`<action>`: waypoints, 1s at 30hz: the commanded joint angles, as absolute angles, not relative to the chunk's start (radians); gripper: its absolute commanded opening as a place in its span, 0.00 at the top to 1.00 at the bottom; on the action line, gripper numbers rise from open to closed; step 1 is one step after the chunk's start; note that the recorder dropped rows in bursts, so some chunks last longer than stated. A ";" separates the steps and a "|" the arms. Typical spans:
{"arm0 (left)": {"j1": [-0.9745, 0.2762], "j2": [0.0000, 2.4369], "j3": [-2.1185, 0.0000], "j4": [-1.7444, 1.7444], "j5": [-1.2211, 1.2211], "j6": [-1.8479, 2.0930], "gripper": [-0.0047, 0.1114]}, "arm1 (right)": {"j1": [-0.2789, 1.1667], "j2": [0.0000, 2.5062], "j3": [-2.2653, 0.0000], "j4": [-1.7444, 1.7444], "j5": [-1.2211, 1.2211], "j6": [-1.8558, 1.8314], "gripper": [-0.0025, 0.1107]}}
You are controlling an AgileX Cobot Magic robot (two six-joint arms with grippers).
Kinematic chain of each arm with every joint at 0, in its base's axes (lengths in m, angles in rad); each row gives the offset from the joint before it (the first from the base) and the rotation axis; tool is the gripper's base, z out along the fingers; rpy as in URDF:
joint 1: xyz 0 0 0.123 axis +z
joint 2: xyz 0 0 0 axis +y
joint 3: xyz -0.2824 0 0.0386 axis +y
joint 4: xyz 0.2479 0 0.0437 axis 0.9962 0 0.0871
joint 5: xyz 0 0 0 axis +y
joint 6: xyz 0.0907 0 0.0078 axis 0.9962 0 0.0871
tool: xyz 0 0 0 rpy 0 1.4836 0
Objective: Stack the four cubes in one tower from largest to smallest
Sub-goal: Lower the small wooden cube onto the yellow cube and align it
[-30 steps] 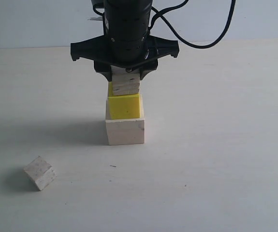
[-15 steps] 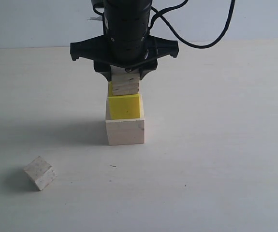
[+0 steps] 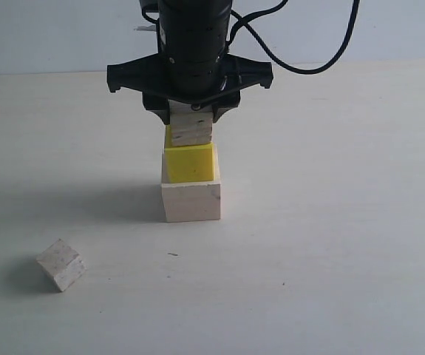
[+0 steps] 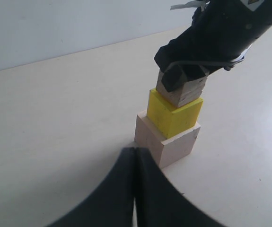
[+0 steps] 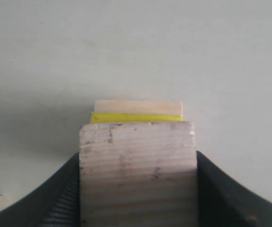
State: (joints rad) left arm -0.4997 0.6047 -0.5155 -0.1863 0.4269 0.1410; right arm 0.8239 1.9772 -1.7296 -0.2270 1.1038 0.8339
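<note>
Note the limits of the work area first: the pale table top [image 3: 330,259] ends at a straight far edge, behind which stands a pale blue-grey wall [image 3: 49,29]. To the right of the stack and in front of it the surface is open. To the front left, well apart from the stack, lies the smallest whitish-grey wood cube [image 3: 61,264], turned corner-on to the exterior view. A black cable [image 3: 323,59] loops above the far right. The tower stands near the middle of the table: the largest pale smooth wood cube [image 3: 191,201] is the base, and the bright yellow cube [image 3: 190,163] sits on it. On top, the smaller layered-grain raw wood cube [image 3: 192,129] meets the yellow top with no visible gap. Its faces show dark specks and horizontal grain lines. The yellow cube leaves a narrow ledge of the base showing. The right gripper [image 3: 191,112] comes down from above and pinches the layered-grain cube, one black finger pressed to each side. The left gripper [image 4: 135,161] hangs near the tower, apart from it, with its jaws pressed together and holding nothing.
</note>
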 commanded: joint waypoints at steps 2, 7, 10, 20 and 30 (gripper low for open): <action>-0.499 0.602 -0.512 -0.198 0.417 0.139 0.96 | 0.826 1.986 -1.733 -0.194 1.106 0.830 0.79; -0.499 0.602 -0.512 -0.198 0.417 0.139 0.96 | 0.826 1.986 -1.733 -0.183 1.106 0.830 0.60; -0.499 0.602 -0.512 -0.198 0.417 0.139 0.96 | 0.826 1.986 -1.733 -0.178 1.106 0.830 0.52; -0.499 0.602 -0.512 -0.198 0.417 0.139 0.96 | 0.826 1.986 -1.733 -0.176 1.107 0.830 0.43; -0.499 0.602 -0.512 -0.198 0.417 0.139 0.96 | 0.826 1.986 -1.733 -0.205 1.108 0.840 0.43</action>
